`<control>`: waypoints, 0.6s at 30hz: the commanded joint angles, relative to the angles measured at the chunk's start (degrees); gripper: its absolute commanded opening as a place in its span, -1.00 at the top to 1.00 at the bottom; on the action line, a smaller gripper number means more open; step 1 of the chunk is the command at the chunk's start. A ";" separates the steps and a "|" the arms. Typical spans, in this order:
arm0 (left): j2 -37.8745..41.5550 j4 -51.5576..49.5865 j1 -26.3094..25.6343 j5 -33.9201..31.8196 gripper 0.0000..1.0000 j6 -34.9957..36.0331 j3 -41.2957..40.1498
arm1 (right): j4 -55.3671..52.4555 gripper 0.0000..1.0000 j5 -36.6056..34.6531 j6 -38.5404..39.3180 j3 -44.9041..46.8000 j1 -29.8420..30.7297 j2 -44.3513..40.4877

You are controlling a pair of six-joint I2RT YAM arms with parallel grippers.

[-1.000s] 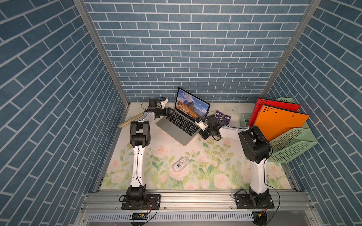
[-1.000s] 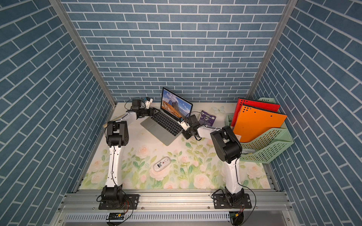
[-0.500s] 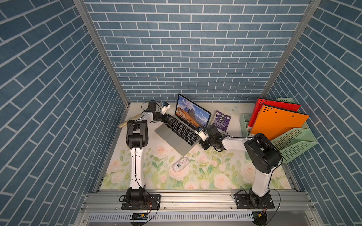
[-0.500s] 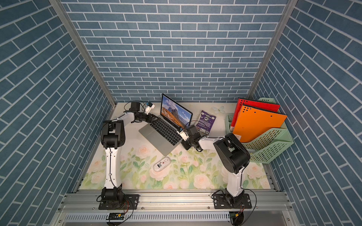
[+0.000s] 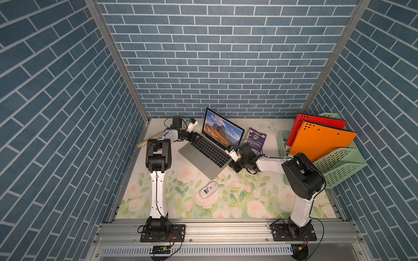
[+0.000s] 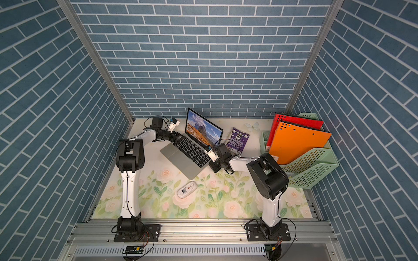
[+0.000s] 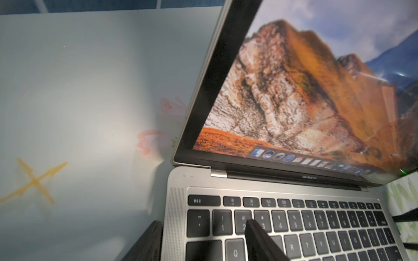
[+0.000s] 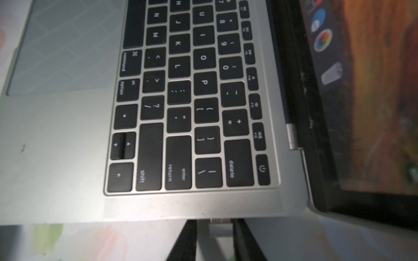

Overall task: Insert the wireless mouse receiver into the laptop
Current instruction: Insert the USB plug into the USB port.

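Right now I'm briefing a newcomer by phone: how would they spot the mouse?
Find the open laptop on the floral mat. The wireless mouse lies off its front corner. Unlike the purple book, it's a small white oval with a red dot.

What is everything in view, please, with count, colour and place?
laptop: one, silver-grey, back middle.
receiver: one, white, at the laptop's edge.
wireless mouse: one, white, before the laptop.
book: one, purple, beside the screen.
folders: two, red and orange, in the rack.
rack: one, green, right side.
stick: one, tan, back left.
table: one, floral, under everything.
left tool: one, black, at the keyboard's corner.
right tool: one, black, open around the receiver.
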State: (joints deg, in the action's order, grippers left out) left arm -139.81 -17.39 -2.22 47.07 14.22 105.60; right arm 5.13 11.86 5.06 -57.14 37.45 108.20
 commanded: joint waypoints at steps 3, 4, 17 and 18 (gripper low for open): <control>-3.18 -11.65 -2.81 -2.03 -0.30 -10.52 -6.20 | -1.22 -0.08 -0.07 -0.63 4.46 -0.48 -0.34; -2.97 -11.09 -2.60 -2.30 -0.31 -10.92 -6.53 | -1.64 -0.16 0.03 -0.77 5.13 -0.49 -1.30; -1.22 -7.95 -2.35 -3.30 -0.36 -12.72 -8.48 | -0.46 -0.18 -14.05 -12.44 10.47 -0.61 -8.62; -1.19 -7.86 -2.35 -3.27 -0.36 -12.79 -8.48 | -0.12 -0.07 -14.15 -13.00 10.22 -0.57 -7.97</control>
State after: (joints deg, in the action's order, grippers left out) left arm -137.36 -12.19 -2.81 45.12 4.21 101.21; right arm 5.98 2.00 -3.14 -47.27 37.01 99.68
